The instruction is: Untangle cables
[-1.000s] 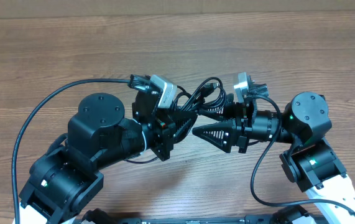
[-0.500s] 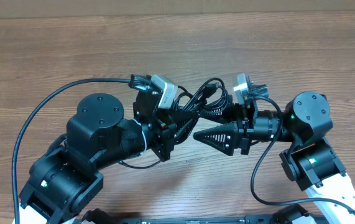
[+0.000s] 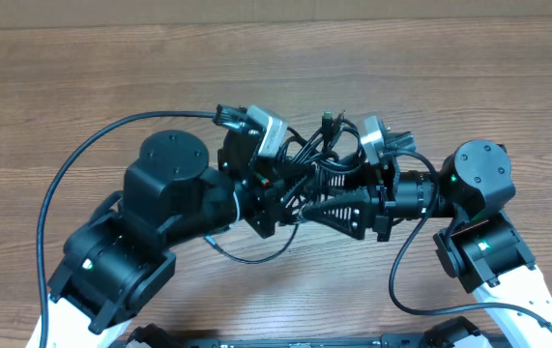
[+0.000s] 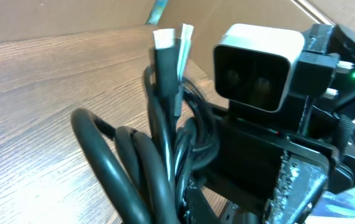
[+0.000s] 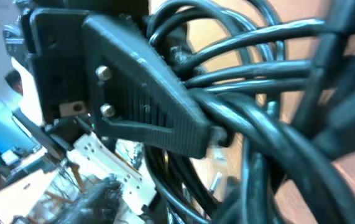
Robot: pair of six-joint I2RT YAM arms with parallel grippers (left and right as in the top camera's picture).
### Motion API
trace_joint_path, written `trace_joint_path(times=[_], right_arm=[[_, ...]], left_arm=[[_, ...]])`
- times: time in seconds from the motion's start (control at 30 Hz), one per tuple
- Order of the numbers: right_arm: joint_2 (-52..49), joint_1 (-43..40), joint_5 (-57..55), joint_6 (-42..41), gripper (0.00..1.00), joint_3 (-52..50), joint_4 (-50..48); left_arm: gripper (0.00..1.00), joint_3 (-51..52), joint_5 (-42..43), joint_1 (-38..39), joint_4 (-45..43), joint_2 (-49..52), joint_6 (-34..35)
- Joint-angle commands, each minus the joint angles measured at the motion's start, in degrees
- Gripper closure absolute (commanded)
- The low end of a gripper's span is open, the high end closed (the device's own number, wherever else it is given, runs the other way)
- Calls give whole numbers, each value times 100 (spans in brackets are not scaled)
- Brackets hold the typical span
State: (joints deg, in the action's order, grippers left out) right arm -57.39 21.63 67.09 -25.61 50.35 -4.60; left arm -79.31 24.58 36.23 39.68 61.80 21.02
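Observation:
The cables [image 3: 322,145] are a knot of thin black cords held in the air between my two wrists. One thin loop [image 3: 248,255] hangs down toward the table. My left gripper [image 3: 280,193] is shut on the bundle. In the left wrist view the cords [image 4: 158,149] rise from the jaws, with two plug ends [image 4: 165,40] sticking up. My right gripper [image 3: 305,215] is about half open and closing, its tip against the left gripper at the loop's end. In the right wrist view the cords [image 5: 258,124] fill the frame beside the left gripper's ribbed finger [image 5: 146,106].
The brown wooden table [image 3: 82,77] lies below. The left arm's own thick black wire [image 3: 72,169] arcs over the table on the left. The right arm's wire [image 3: 401,280] loops at the front right. The right wrist camera [image 4: 258,62] sits close to the left wrist.
The left arm has shifted slightly right with the bundle, so its gripper now meets the right gripper's tip. The plug ends stand higher. The right arm has barely moved.

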Motion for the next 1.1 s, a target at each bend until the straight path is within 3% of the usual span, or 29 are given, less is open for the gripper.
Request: trace_joint_path(times=[0.0, 0.07, 0.23, 0.7, 0.87, 1.07], right_arm=[[74, 52, 358, 118, 65, 74, -133], [74, 52, 358, 118, 76, 74, -133], [74, 52, 358, 118, 84, 74, -122], [74, 46, 354, 120, 85, 74, -111], [74, 46, 354, 120, 96, 74, -136], [74, 48, 358, 118, 96, 74, -232]], left_arm=[[96, -24, -63, 52, 48, 177, 2], [96, -24, -219, 52, 48, 173, 2], [96, -24, -422, 46, 52, 173, 44], [96, -24, -1749, 42, 584, -208, 44], [96, -26, -1753, 44, 592, -223, 396], [96, -24, -1635, 61, 590, -131, 605]])
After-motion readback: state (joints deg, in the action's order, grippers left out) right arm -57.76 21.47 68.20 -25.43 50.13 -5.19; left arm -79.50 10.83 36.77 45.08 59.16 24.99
